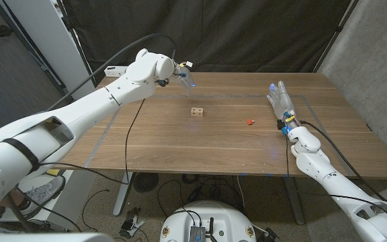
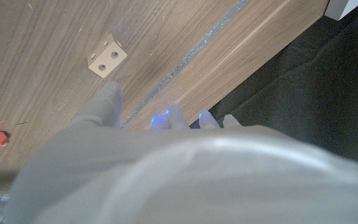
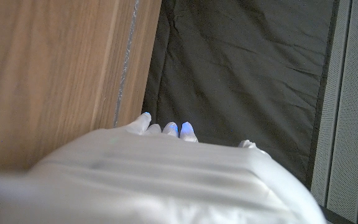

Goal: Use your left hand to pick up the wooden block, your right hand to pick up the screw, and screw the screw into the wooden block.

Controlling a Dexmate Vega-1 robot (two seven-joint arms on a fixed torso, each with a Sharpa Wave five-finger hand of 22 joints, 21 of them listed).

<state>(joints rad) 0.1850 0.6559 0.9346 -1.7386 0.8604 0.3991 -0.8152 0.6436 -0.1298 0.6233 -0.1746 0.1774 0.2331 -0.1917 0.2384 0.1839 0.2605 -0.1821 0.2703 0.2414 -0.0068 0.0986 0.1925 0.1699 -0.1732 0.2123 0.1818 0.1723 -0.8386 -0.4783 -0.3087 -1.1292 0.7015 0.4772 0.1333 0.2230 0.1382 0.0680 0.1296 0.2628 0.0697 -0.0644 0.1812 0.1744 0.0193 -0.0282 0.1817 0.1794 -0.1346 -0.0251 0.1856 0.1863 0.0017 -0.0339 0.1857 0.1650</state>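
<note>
While both hands wait unladen, fingers apart, the small pale wooden block with several holes [image 1: 196, 112] lies mid-tabletop, nearer the raised left hand [image 1: 185, 77]; the small red screw [image 1: 249, 122] sits near the right hand [image 1: 281, 101].

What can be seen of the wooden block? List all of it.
The wooden block is a small, pale, unfinished-looking oblong. The left wrist view shows two round holes in one face. It sits on the wooden table near the middle, with the red screw lying apart from it toward the robot's right. Nothing but the table touches it; neither hand holds it.
</note>
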